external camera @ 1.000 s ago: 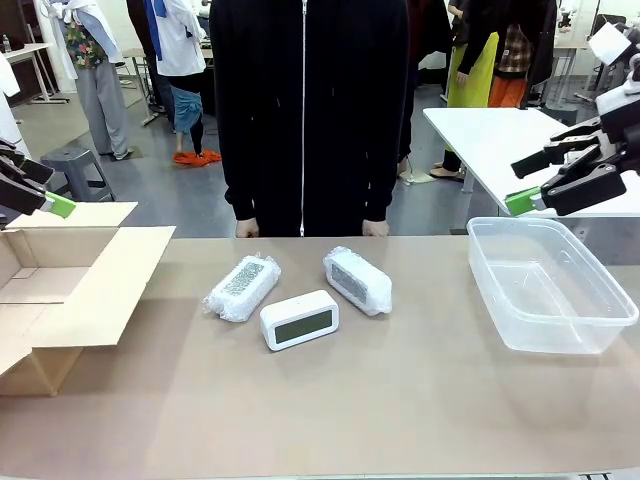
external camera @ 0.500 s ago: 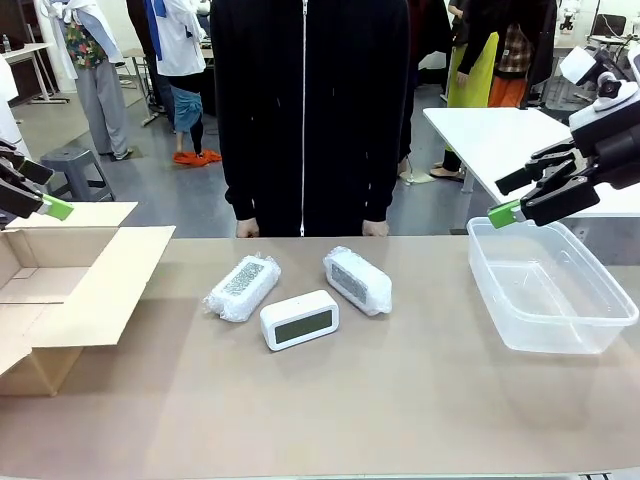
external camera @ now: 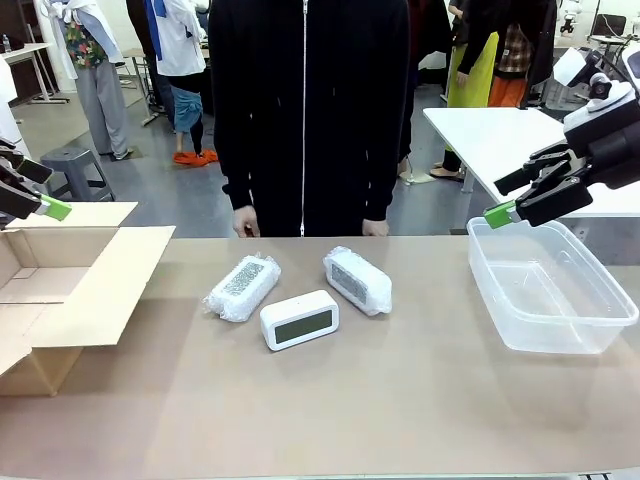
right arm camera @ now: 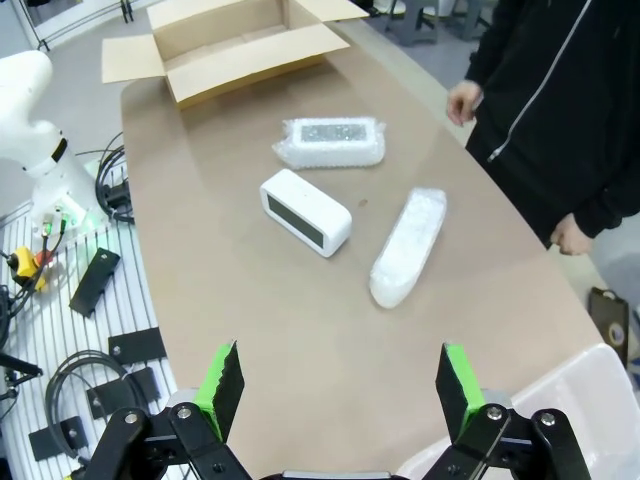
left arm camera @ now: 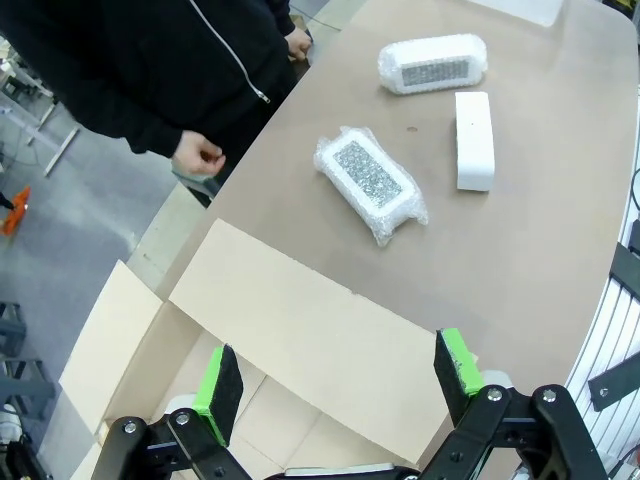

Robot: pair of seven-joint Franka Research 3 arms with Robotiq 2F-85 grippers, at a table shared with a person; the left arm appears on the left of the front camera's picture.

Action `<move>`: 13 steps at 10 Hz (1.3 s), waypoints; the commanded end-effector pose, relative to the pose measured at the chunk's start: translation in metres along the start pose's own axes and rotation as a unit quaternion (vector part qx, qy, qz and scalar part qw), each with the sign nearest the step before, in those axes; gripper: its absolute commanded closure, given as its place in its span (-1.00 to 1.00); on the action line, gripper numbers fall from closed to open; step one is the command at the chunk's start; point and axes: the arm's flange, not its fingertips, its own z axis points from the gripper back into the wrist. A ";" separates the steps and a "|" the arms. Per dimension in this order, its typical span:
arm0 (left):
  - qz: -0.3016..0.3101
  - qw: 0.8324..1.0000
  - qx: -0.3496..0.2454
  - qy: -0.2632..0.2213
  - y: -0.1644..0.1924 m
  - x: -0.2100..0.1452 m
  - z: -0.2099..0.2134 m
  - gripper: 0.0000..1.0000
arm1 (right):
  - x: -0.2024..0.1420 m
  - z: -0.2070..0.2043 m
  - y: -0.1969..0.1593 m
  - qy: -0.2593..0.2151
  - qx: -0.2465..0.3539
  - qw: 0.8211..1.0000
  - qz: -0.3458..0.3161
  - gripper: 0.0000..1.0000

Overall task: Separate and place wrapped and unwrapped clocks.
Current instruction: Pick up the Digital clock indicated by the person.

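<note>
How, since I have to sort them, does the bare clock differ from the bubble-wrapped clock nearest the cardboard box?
The bare clock is smooth white with a dark grey display; the wrapped clock is sheathed in clear bubble wrap. The bare clock stands on its long edge; the wrapped clock lies flat. The bare clock sits closer to the robot's edge of the table than the wrapped clock. Both are similar-sized rounded blocks, untouched.

Left gripper (left arm camera: 337, 370) hangs wide open over the cardboard box (left arm camera: 290, 320), with the nearer wrapped clock (left arm camera: 370, 183), farther wrapped clock (left arm camera: 433, 64) and bare clock (left arm camera: 474, 141) out on the table (left arm camera: 520, 250).
</note>
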 end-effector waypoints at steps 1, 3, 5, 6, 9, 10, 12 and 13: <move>0.006 1.000 -0.003 -0.002 0.000 0.000 0.000 -1.00 | -0.001 0.001 0.000 -0.006 0.010 1.000 0.002 -1.00; 0.006 1.000 -0.003 -0.002 0.000 0.000 0.000 -1.00 | -0.001 0.001 0.000 -0.006 0.010 1.000 0.002 -1.00; 0.006 1.000 -0.003 -0.002 0.000 0.000 0.000 -1.00 | -0.001 0.001 0.000 -0.006 0.010 1.000 0.002 -1.00; 0.006 1.000 -0.003 -0.002 0.000 0.000 0.000 -1.00 | -0.001 0.001 0.000 -0.006 0.010 1.000 0.002 -1.00; 0.006 1.000 -0.003 -0.002 0.000 0.000 0.000 -1.00 | -0.001 0.001 0.000 -0.006 0.010 1.000 0.002 -1.00; 0.006 1.000 -0.003 -0.002 0.000 0.000 0.000 -1.00 | -0.001 0.001 0.000 -0.006 0.010 1.000 0.002 -1.00; 0.006 1.000 -0.003 -0.002 0.000 0.000 0.000 -1.00 | -0.001 0.001 0.000 -0.006 0.010 1.000 0.002 -1.00; 0.006 1.000 -0.003 -0.002 0.000 0.000 0.000 -1.00 | -0.001 0.001 0.000 -0.006 0.010 1.000 0.002 -1.00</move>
